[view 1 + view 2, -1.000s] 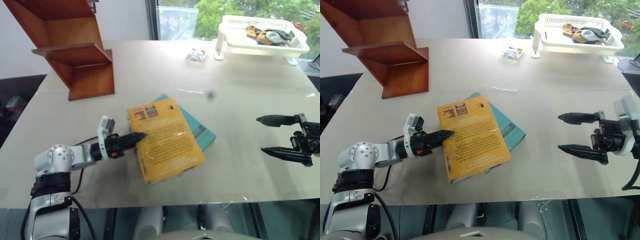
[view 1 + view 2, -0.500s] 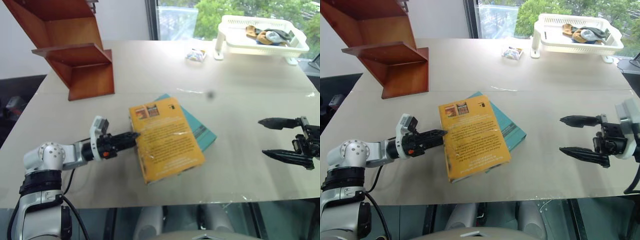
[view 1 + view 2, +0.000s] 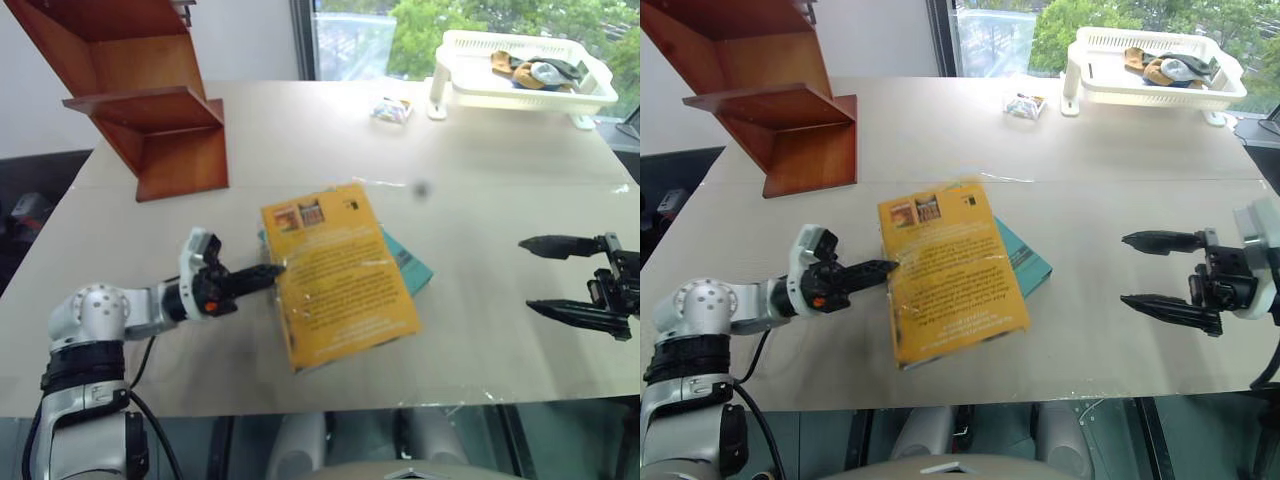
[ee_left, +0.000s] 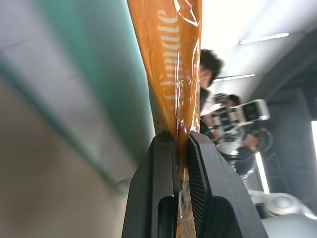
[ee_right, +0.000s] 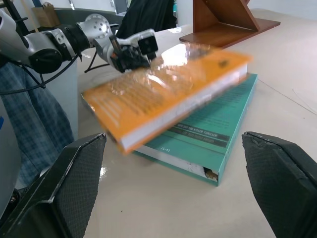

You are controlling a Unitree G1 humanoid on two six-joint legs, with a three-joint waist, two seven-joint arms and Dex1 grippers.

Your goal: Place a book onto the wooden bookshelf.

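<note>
Left gripper (image 3: 272, 271): jaws closed flat on the spine-side edge of the book (image 3: 340, 275); in the left wrist view the two fingers (image 4: 163, 188) pinch the glossy cover between them, so the grip is on a thin edge and not around the whole block
Why held so: pinching one edge lets the arm tilt the book off what lies under it; in the right wrist view the gripped side sits raised and the far side is raised too, clear above the teal book (image 5: 213, 134)
Book, place: near the middle of the table (image 3: 480, 200), above and partly covering the teal book, well apart from the bookshelf (image 3: 150, 110)
Right gripper (image 3: 1160, 272): jaws wide open, holding nothing, hovering off to the right of both books, apart from them; probably waiting to steady the free edge
Bookshelf: at the far left corner of the table, tiers facing the table; path from the book to it looks free
Other things: white basket (image 3: 520, 75) with cloth items at the far right, a small packet (image 3: 392, 110) just beside its foot, both well off the route
In the way: only the teal book, which could be dragged along if the far edge scrapes it
Risk, as a guess: an edge pinch on a slick cover may let the book droop or slip once fully lifted
</note>
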